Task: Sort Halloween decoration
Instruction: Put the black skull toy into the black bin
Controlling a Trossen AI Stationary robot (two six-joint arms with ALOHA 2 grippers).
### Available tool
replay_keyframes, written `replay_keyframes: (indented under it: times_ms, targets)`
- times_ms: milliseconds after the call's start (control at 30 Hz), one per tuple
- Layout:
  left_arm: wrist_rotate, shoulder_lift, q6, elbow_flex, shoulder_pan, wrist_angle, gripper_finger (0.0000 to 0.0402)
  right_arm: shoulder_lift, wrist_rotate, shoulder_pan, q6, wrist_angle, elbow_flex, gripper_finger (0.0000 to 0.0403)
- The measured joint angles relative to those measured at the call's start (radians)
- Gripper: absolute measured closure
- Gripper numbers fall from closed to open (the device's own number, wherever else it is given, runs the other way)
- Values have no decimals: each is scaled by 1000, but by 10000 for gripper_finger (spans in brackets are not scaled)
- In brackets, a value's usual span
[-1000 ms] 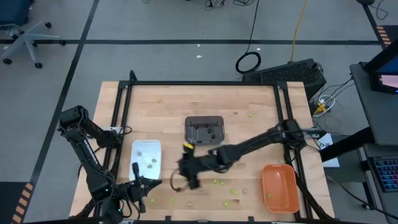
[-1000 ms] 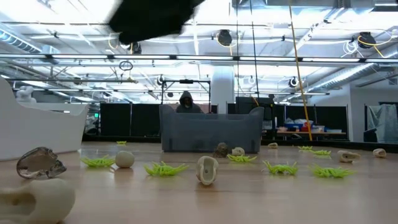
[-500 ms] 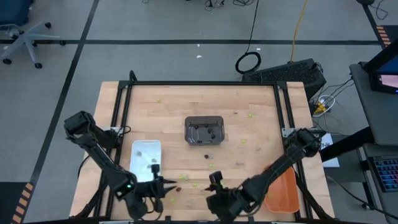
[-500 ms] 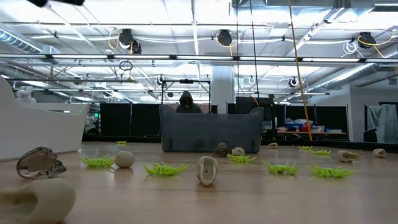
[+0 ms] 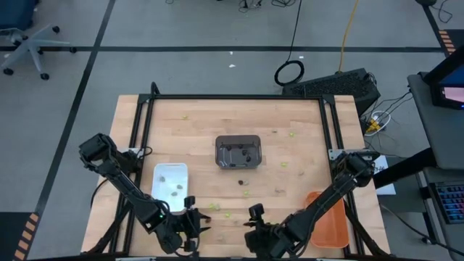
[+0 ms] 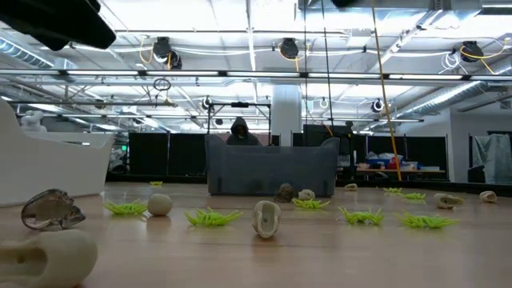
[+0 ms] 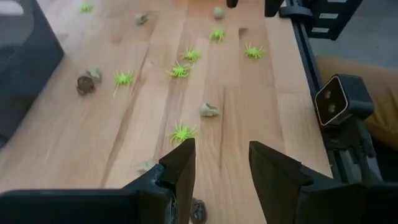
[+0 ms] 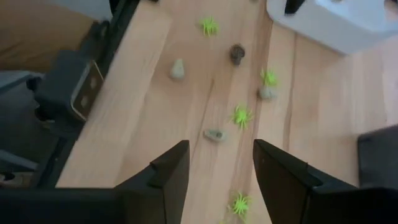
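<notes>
The Halloween decoration is a scatter of tiny trinkets on the wooden table: lime-green spiders, tan lumps and dark lumps. Some lie between the two grippers. My left gripper hangs open over the table's near edge, just past the white tray's near right corner. Its fingers hold nothing, and a dark lump lies on the wood below them. My right gripper is open too, near the front edge at the middle, above a tan lump and a green spider.
A dark grey tray holding dark pieces stands at the table's middle. An orange tray sits at the near right under the right arm. A black frame borders the table. A person sits far behind.
My right gripper has swung from the table's middle, in front of the dark grey tray, back to the near edge. My left gripper has gone from the white tray's near end toward the right and the near edge, sinking a good deal.
</notes>
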Motion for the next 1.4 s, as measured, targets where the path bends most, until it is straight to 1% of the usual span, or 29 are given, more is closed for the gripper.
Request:
replay_keyframes:
  times_ms: [167, 433, 600, 833, 1000, 1400]
  targets:
    - [-1, 27, -12, 2, -4, 0, 252, 1, 1, -2, 7, 21, -53, 241]
    - [20, 106, -66, 1, 6, -4, 252, 1, 3, -8, 8, 48, -60, 241]
    - [68, 150, -123, 1, 5, -2, 252, 2, 47, -8, -15, 78, -61, 241]
    - [49, 190, -185, 0, 8, -41, 252, 2, 47, -8, -21, 100, -61, 241]
    - [29, 192, -249, 0, 14, -88, 252, 2, 47, -8, -36, 104, -61, 241]
    - [39, 192, -245, 0, 18, -89, 252, 2, 47, -8, -38, 104, -61, 241]
